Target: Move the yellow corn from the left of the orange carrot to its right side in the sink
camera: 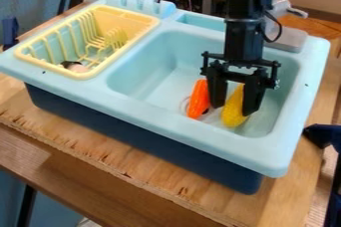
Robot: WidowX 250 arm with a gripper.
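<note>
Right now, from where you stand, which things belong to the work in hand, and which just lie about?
In the work:
- gripper, in the basin
- yellow toy, between its fingers
- orange toy, beside
- sink

Lying about:
- rack
- small thing inside

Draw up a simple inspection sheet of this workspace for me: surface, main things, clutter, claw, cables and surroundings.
Surface: wooden table, front edge rough, bearing a toy sink.
Main things: orange toy and yellow toy, both in the basin, apart from each other.
Clutter: yellow rack at the sink's left in the picture, with a small dark-and-pale item inside.
Claw: down in the basin, fingers apart, the yellow toy between them; whether either finger touches it, I cannot tell.
Cables: a black cable loops out beside the arm.
Surroundings: grey faucet behind the basin; dark blue object at the picture's right edge.
Spills: nothing seen.
</note>
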